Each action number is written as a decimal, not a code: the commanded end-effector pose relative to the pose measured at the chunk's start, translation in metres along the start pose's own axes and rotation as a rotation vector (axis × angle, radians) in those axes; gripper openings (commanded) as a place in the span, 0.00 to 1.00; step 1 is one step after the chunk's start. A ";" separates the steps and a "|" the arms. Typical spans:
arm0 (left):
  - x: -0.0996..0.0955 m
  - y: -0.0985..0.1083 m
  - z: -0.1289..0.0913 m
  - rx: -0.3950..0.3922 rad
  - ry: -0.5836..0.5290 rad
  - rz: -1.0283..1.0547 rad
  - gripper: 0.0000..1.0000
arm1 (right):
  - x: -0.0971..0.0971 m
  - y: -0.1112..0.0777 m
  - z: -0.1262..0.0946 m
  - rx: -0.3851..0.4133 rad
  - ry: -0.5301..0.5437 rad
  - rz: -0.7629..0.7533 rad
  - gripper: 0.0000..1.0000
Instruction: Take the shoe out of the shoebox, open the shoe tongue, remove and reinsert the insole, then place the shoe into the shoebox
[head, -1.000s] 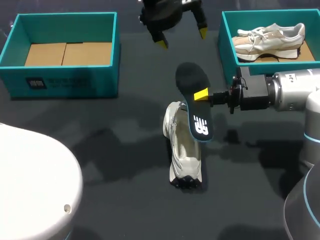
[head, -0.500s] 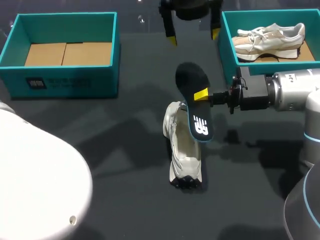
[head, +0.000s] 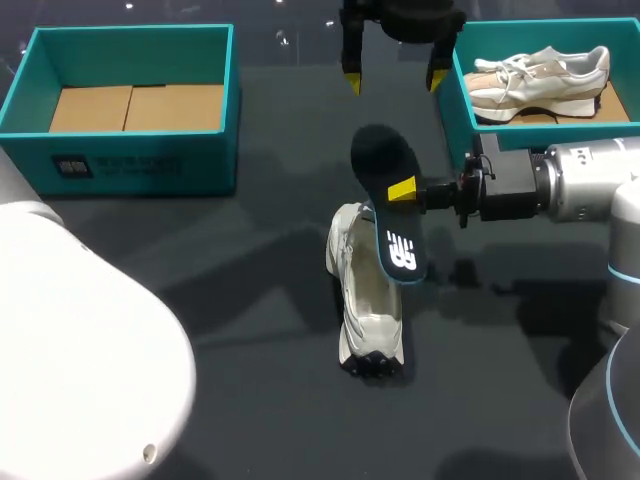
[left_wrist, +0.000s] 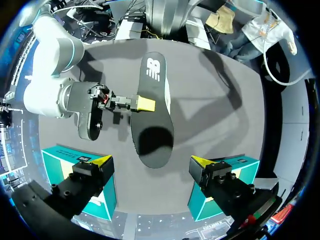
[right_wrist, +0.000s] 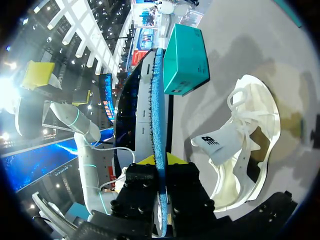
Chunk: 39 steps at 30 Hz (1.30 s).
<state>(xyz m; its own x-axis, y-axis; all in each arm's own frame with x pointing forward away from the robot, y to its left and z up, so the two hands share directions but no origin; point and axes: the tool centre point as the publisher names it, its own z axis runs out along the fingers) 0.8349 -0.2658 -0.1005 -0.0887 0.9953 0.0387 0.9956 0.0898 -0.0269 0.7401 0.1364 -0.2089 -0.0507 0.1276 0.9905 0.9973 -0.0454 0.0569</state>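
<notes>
Left gripper (head: 394, 78) has shifted right along the far table edge and turned, so both yellow tips now hang level. The left arm's white casing (head: 80, 370) fills more of the near left corner. Right arm (head: 590, 195), insole and shoe have not moved.

Left arm comes in from the near left. Its gripper is high over the far middle of the table (head: 250, 300), pointing down, fingers spread wide with nothing between them. In the left wrist view, left gripper (left_wrist: 151, 161) looks straight down on the insole (left_wrist: 152, 115), with a sliver of the shoe (left_wrist: 167, 97) showing past the insole's edge.

Right arm comes in from the right, forearm about level, wrist pointing to the middle. Right gripper (head: 402, 190) is clamped on the insole (head: 388, 215) at its long edge, about mid-length. The insole is off the table, tilted, with its broad dark end toward the far side and its printed end over the shoe. In the right wrist view, right gripper (right_wrist: 159, 160) holds the insole (right_wrist: 150, 115) edge-on between its fingers.

Shoe (head: 365, 310) lies on the table at the middle, under and just nearer than the insole, outside both boxes. In the right wrist view, shoe (right_wrist: 245, 145) has its tongue folded out and its opening exposed.

Left shoebox (head: 130, 150) is at far left and shows only its cardboard floor. Right shoebox (head: 455, 100) is at far right with a second sneaker (head: 540, 75) inside.
</notes>
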 end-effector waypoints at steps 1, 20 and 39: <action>-0.001 0.003 0.000 0.007 0.004 -0.005 1.00 | 0.000 -0.001 0.001 -0.003 -0.003 0.000 0.00; 0.050 -0.004 -0.010 0.060 -0.530 -0.013 1.00 | 0.000 -0.001 0.001 -0.003 -0.003 0.000 0.00; 0.091 -0.011 0.007 0.045 -0.942 -0.019 1.00 | 0.000 -0.001 0.001 -0.003 -0.003 0.000 0.00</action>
<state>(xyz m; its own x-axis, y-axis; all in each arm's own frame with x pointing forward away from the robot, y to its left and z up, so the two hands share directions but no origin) 0.8260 -0.1892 -0.0983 -0.1107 0.8841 -0.4539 0.9925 0.0743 -0.0973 0.7401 0.1366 -0.2091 -0.0513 0.1277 0.9905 0.9973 -0.0452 0.0575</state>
